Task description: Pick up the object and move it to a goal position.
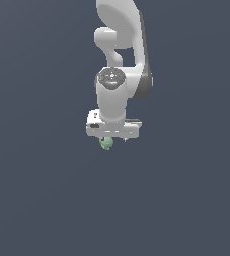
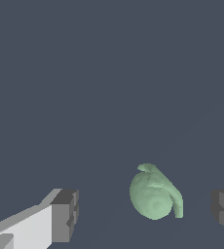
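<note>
Sitting between spread hand fingers, untouched: green object

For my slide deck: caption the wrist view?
Open end effector straddling the pale green object, fingers not touching it.

Fingers standing wide apart w/ the object sitting between them, gaps showing on both sides, nothing touching it. Plain dark surface lying bare all round; only the arm itself hanging overhead.
</note>
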`<state>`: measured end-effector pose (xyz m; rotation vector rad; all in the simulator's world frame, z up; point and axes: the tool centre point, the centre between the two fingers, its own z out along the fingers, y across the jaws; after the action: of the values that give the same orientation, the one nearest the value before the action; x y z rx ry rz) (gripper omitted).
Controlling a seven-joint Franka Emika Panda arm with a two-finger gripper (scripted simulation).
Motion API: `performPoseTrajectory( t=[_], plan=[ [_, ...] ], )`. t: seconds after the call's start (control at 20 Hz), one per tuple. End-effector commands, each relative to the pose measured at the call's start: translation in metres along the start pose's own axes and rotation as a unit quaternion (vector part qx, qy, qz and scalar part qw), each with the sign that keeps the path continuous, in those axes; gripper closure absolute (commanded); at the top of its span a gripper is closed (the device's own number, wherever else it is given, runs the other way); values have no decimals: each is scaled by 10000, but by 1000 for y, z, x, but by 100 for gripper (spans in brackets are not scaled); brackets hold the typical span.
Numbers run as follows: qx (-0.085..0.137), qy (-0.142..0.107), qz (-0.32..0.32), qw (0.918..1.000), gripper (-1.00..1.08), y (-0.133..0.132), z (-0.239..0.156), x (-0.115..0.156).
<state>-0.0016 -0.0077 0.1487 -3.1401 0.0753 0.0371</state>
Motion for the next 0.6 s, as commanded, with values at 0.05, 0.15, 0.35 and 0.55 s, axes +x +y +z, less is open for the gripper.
performPoseTrajectory(
  t=[0.05,0.15,0.35,0.55],
  plan=[
    [-1,-1,3,10000,-92,0,0,0],
    [-10,-12,32,10000,-92,3,0,-1],
    [-49,-58,158,9998,-92,16,0,-3],
    [-64,-75,211,9997,-92,20,0,-4]
  ],
)
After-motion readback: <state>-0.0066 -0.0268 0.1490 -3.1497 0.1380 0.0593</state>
